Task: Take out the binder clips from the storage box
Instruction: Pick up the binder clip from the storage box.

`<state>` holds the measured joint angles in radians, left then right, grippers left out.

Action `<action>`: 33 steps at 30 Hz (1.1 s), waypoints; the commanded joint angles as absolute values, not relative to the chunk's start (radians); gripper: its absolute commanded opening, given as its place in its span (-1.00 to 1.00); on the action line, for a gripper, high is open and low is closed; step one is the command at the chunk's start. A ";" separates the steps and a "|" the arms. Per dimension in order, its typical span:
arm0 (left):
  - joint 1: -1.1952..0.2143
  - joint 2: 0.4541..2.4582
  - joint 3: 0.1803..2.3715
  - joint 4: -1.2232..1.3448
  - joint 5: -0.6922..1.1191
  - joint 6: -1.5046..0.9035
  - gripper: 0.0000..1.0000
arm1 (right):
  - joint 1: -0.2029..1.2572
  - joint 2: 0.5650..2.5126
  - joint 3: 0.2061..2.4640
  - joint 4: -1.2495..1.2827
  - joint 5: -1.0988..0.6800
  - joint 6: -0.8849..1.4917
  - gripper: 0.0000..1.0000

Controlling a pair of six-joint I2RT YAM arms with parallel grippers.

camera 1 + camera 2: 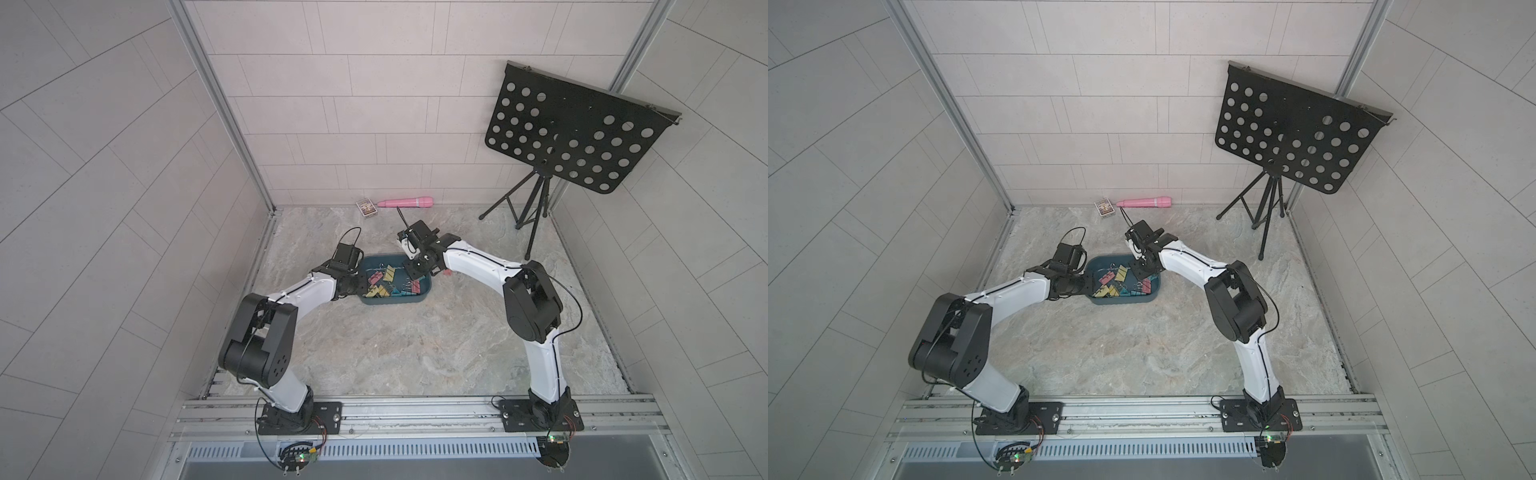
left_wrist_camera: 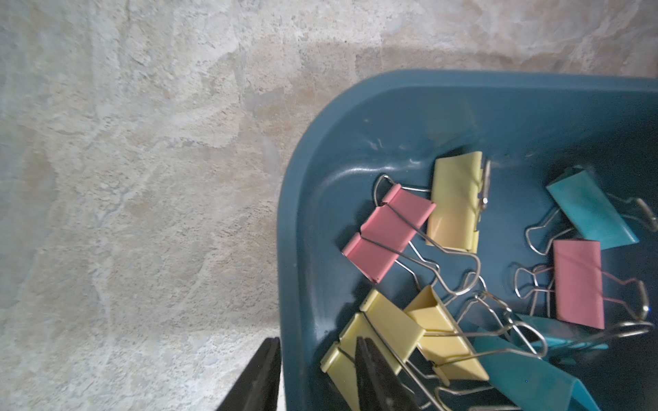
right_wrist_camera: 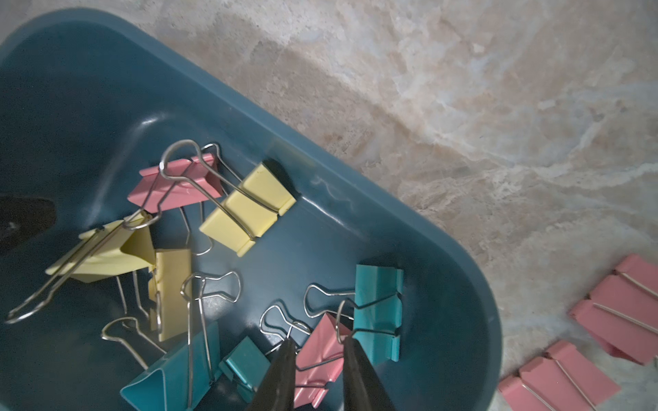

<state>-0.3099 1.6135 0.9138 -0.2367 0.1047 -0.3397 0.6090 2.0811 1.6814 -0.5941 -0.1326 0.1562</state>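
Binder clips (image 3: 249,210): right hand (image 3: 318,343) points down, flanking a pink clip (image 3: 313,388).

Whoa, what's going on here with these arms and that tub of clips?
The robot is emptying binder clips out of the storage box. Its left pincer straddles the box's rim, one finger inside, one outside. Its right pincer is down in the box with a pink clip between its fingers; whether it grips yet is unclear. A few pink clips already lie on the table beside the box; most are inside.
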 commanded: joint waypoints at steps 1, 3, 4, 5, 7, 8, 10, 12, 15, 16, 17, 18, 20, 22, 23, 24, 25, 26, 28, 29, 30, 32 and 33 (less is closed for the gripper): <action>-0.305 1.597 0.899 -0.236 0.101 -0.334 -0.14 | 0.617 2.102 1.708 -0.628 -0.078 0.135 -0.47; -0.304 1.598 0.899 -0.236 0.100 -0.333 -0.14 | 0.620 2.108 1.710 -0.627 -0.063 0.131 -0.48; -0.305 1.598 0.899 -0.237 0.101 -0.334 -0.14 | 0.622 2.110 1.710 -0.625 -0.059 0.130 -0.48; -0.305 1.599 0.899 -0.236 0.102 -0.334 -0.14 | 0.623 2.113 1.712 -0.624 -0.058 0.128 -0.49; -0.304 1.602 0.897 -0.233 0.103 -0.334 -0.14 | 0.623 2.121 1.717 -0.626 -0.058 0.127 -0.50; -0.305 1.601 0.896 -0.232 0.105 -0.335 -0.14 | 0.623 2.124 1.720 -0.626 -0.059 0.126 -0.50; -0.304 1.601 0.895 -0.230 0.106 -0.337 -0.14 | 0.624 2.132 1.724 -0.625 -0.059 0.123 -0.51; -0.304 1.600 0.895 -0.232 0.106 -0.337 -0.14 | 0.624 2.139 1.727 -0.625 -0.058 0.124 -0.52; -0.305 1.600 0.895 -0.232 0.107 -0.336 -0.14 | 0.624 2.152 1.733 -0.627 -0.057 0.122 -0.53; -0.304 1.599 0.895 -0.232 0.106 -0.336 -0.14 | 0.624 2.154 1.733 -0.627 -0.054 0.123 -0.54; -0.305 1.598 0.896 -0.232 0.105 -0.336 -0.14 | 0.624 2.155 1.732 -0.625 -0.053 0.123 -0.56; -0.304 1.599 0.894 -0.232 0.106 -0.336 -0.14 | 0.624 2.155 1.733 -0.624 -0.053 0.123 -0.59; -0.304 1.602 0.894 -0.232 0.106 -0.337 -0.14 | 0.625 2.156 1.733 -0.623 -0.051 0.125 -0.66; -0.304 1.604 0.894 -0.230 0.107 -0.337 -0.14 | 0.624 2.155 1.732 -0.623 -0.047 0.128 -0.72; -0.304 1.604 0.894 -0.231 0.109 -0.337 -0.14 | 0.624 2.153 1.730 -0.623 -0.042 0.127 -0.75; -0.304 1.604 0.893 -0.230 0.109 -0.337 -0.14 | 0.624 2.150 1.729 -0.623 -0.036 0.127 -0.77; -0.304 1.603 0.893 -0.230 0.107 -0.337 -0.14 | 0.624 2.145 1.726 -0.623 -0.032 0.129 -0.79; -0.304 1.602 0.894 -0.231 0.105 -0.337 -0.14 | 0.624 2.141 1.723 -0.620 -0.029 0.128 -0.81; -0.304 1.600 0.894 -0.230 0.106 -0.336 -0.14 | 0.624 2.130 1.717 -0.616 -0.022 0.129 -0.84; -0.304 1.599 0.893 -0.231 0.106 -0.336 -0.14 | 0.625 2.124 1.715 -0.614 -0.020 0.128 -0.85; -0.304 1.600 0.893 -0.230 0.106 -0.336 -0.14 | 0.624 2.118 1.712 -0.613 -0.019 0.129 -0.86; -0.305 1.601 0.894 -0.232 0.106 -0.336 -0.14 | 0.625 2.107 1.709 -0.613 -0.016 0.128 -0.88; -0.305 1.599 0.893 -0.232 0.106 -0.337 -0.14 | 0.624 2.101 1.707 -0.614 -0.013 0.129 -0.89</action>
